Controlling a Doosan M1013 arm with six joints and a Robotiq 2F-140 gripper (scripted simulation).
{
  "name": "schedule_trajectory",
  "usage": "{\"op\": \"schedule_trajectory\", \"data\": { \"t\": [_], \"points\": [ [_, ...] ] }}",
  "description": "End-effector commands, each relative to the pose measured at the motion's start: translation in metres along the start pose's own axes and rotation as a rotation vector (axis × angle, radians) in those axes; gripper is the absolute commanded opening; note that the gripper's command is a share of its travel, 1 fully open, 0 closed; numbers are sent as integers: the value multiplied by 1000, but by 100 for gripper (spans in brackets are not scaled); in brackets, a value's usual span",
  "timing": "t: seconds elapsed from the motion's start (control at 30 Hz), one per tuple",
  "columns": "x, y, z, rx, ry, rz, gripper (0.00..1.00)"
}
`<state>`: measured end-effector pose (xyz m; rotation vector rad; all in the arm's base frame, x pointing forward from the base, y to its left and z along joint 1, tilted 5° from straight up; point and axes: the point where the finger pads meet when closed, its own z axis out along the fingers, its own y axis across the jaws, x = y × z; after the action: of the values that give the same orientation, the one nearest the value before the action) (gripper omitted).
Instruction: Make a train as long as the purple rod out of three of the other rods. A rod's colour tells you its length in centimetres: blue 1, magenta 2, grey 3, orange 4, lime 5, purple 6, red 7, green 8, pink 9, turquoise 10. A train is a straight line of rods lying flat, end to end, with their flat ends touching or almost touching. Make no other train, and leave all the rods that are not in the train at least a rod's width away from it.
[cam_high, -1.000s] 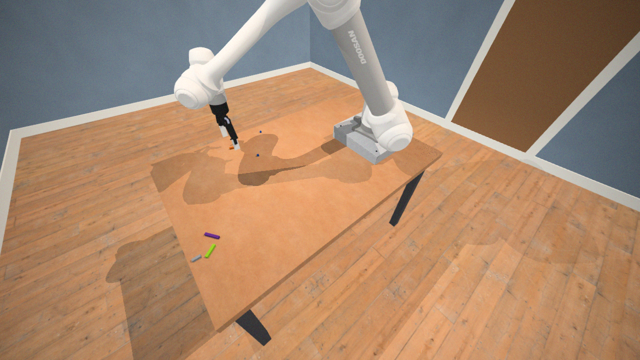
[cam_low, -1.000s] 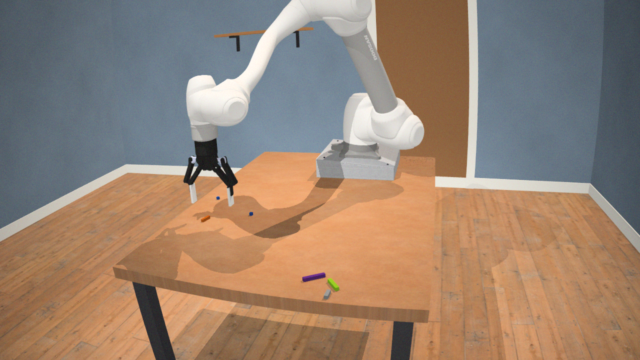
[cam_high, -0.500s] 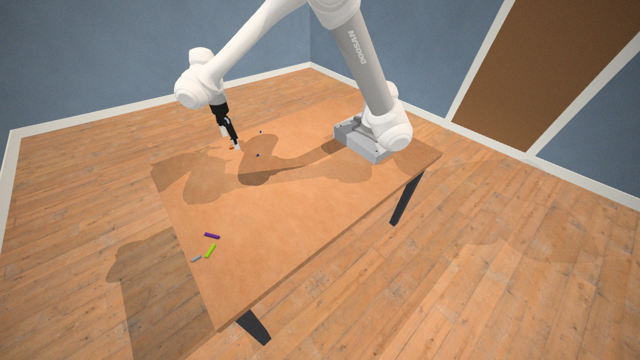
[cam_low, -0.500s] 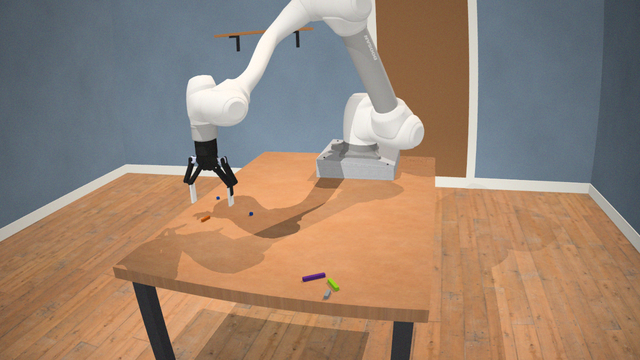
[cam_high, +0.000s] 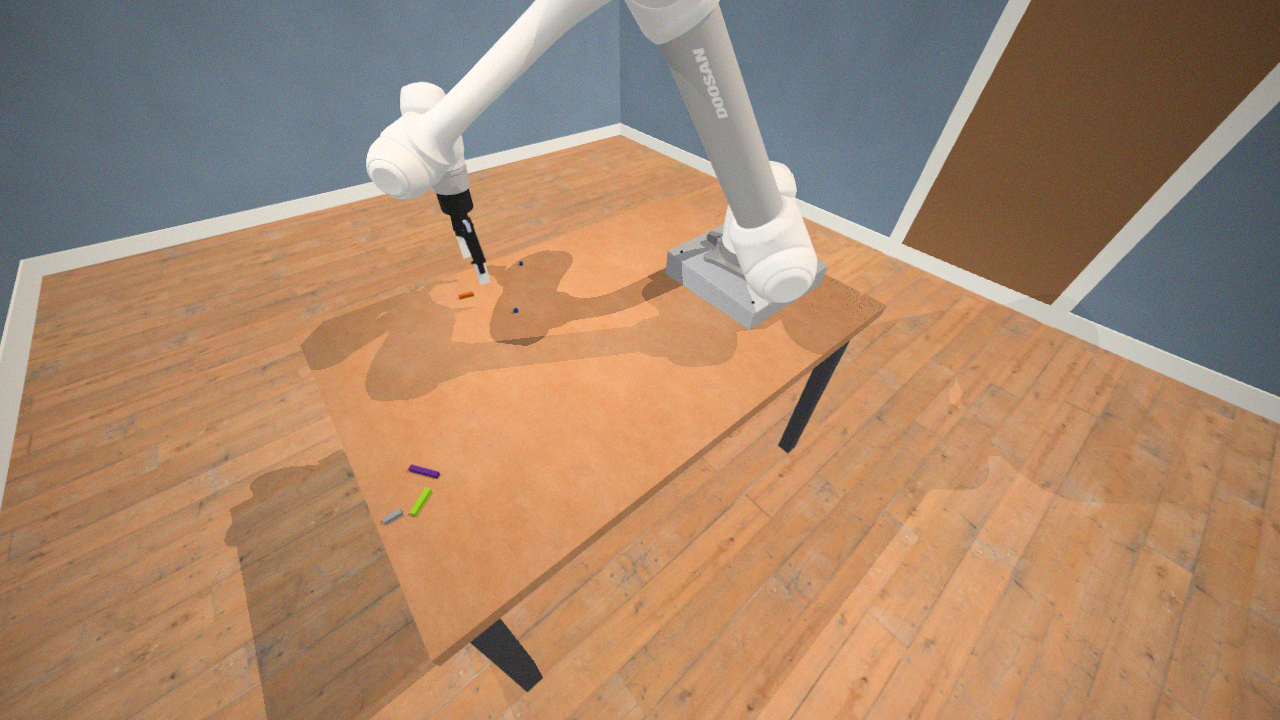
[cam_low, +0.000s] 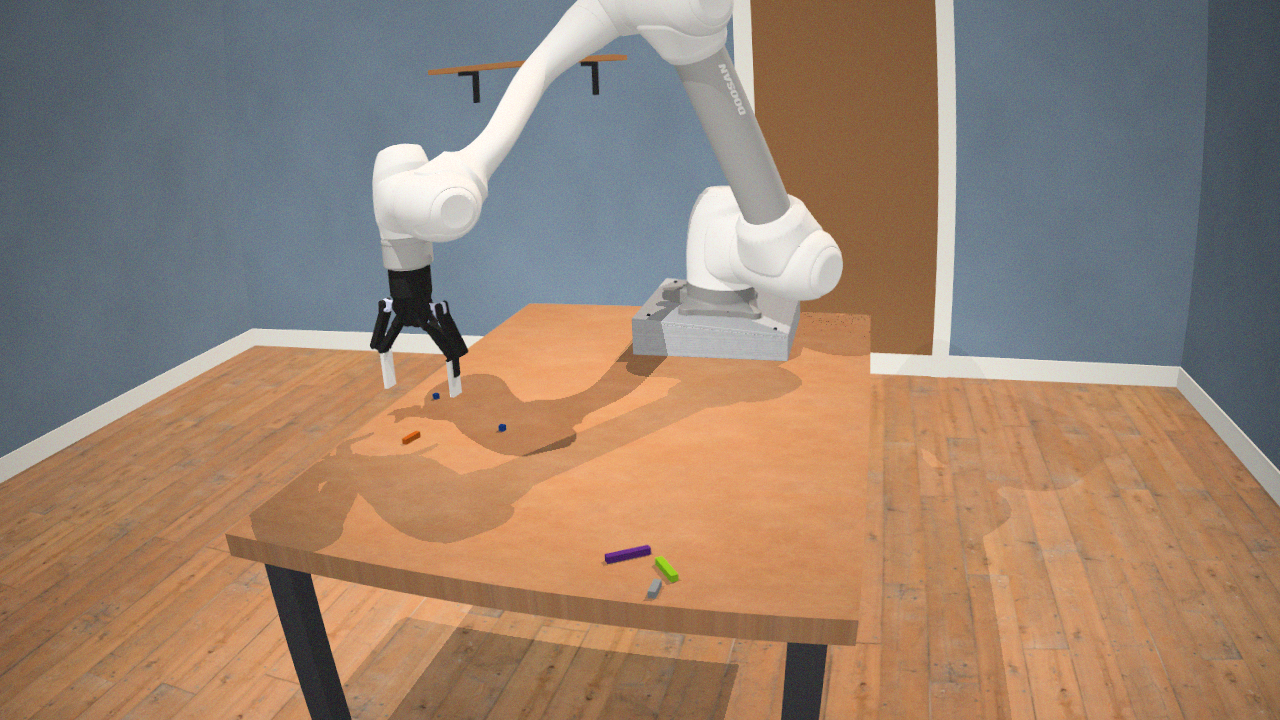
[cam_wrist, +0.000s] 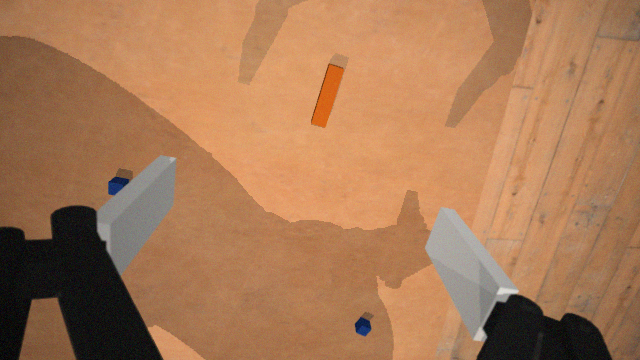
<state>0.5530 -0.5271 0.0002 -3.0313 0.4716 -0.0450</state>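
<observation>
While the black two-finger gripper with grey pads (cam_low: 420, 383) hung above the far side edge of the brown wooden table (cam_low: 716, 465), its jaws stood spread wide with nothing between them. In the wrist view the small orange rectangular rod (cam_wrist: 328, 95) lay flat ahead of the fingertips, clear of both, tilted slightly off the gripper's forward axis. One small blue cube rod (cam_wrist: 116, 186) sat just beside the one grey pad (cam_wrist: 140, 215), partly hidden behind it. The second small blue cube rod (cam_wrist: 363, 326) lay below and between the fingers, nearer the other pad, in shadow.

The long purple rod (cam_low: 627, 554), the lime rod (cam_low: 665, 568) and the short grey rod (cam_low: 654, 587) lay well apart from the gripper, clustered near the opposite table edge. Purple and lime ends were close; could not tell whether touching. The grey rod sat just beside the lime one, separate.

The white arm's grey base block (cam_low: 662, 344) was behind the gripper, on the table's far end.
</observation>
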Motion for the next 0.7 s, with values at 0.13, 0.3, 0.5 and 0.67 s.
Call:
{"op": "schedule_trajectory", "data": {
  "t": [0.13, 0.3, 0.5, 0.67],
  "points": [
    [-70, 45, -9, -1, 1, 164, 100],
    [-109, 64, -13, 0, 1, 253, 100],
    [-147, 80, -16, 0, 1, 341, 23],
    [-147, 80, -16, 0, 1, 341, 23]
  ]
}}
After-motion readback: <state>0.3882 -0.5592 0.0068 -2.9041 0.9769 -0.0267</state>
